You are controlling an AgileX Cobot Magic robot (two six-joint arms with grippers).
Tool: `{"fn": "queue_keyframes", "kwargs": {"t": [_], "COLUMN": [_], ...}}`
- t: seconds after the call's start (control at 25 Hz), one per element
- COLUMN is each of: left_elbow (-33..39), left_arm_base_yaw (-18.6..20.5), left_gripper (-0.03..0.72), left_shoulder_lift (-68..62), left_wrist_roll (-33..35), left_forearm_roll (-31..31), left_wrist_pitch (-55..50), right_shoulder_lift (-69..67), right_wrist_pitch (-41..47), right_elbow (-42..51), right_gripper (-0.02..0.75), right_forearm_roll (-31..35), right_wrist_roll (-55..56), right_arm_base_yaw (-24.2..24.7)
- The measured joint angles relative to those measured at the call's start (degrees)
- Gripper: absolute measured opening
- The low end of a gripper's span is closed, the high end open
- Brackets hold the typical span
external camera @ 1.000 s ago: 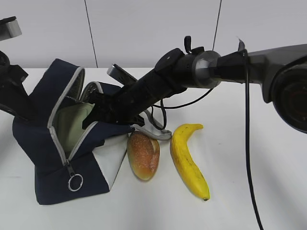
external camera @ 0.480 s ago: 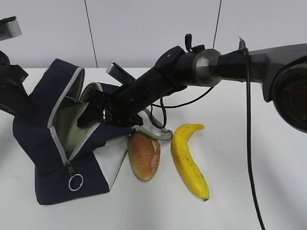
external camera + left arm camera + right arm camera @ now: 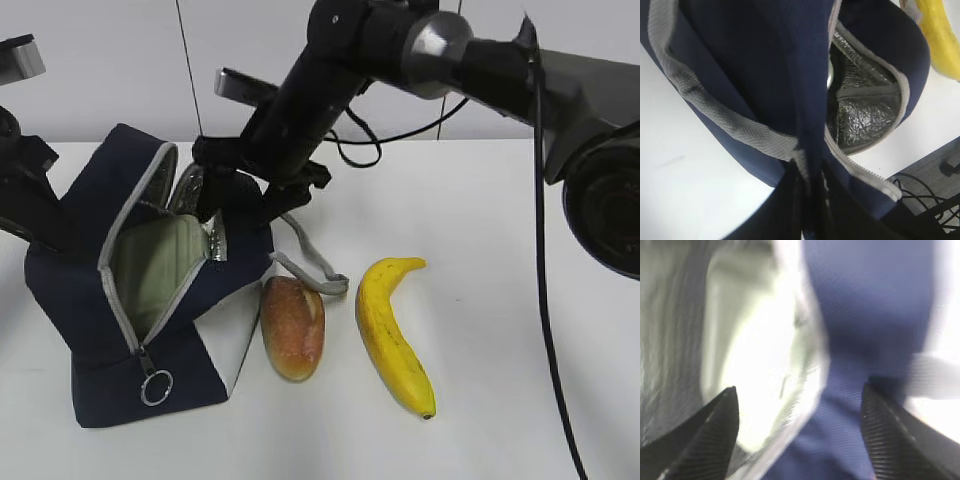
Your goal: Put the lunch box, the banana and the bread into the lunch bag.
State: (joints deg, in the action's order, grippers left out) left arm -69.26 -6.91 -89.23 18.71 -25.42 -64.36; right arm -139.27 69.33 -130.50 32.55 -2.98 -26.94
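The navy lunch bag lies open on the white table. The lunch box sits inside it, its sage-green lid facing out of the opening. My right gripper hangs open and empty just above the bag's open top; in the right wrist view the blurred lunch box and the navy fabric lie below it. My left gripper is shut on the lunch bag's fabric at its far left side. The bread and the banana lie on the table right of the bag.
A grey webbing handle trails from the bag toward the bread. The bag's silver lining shows in the left wrist view, with the banana's edge beyond. The left arm reaches in at the bag's left side. A white wall runs behind the table.
My right gripper has come up and back out of the bag, open, leaving the lunch box inside. The bag's flap has dropped and the bread has shifted slightly left.
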Motion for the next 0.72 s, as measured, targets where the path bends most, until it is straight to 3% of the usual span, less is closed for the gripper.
{"fn": "queue_keyframes", "kwargs": {"t": [0.2,0.48,0.72], "left_elbow": [0.0,0.0,0.0], "left_arm_base_yaw": [0.0,0.0,0.0], "left_gripper": [0.009,0.009,0.009], "left_shoulder_lift": [0.0,0.0,0.0], "left_wrist_roll": [0.0,0.0,0.0], "left_forearm_roll": [0.0,0.0,0.2], "left_wrist_pitch": [0.0,-0.2,-0.3], "right_shoulder_lift": [0.0,1.4,9.6], "right_wrist_pitch": [0.8,1.5,1.6], "right_elbow": [-6.2,-6.4,0.5], "right_gripper": [0.573,0.573,0.573], "right_forearm_roll": [-3.3,-7.4,-16.8], "right_wrist_roll": [3.6,6.2,8.2], "right_arm_base_yaw": [0.2,0.2,0.7]}}
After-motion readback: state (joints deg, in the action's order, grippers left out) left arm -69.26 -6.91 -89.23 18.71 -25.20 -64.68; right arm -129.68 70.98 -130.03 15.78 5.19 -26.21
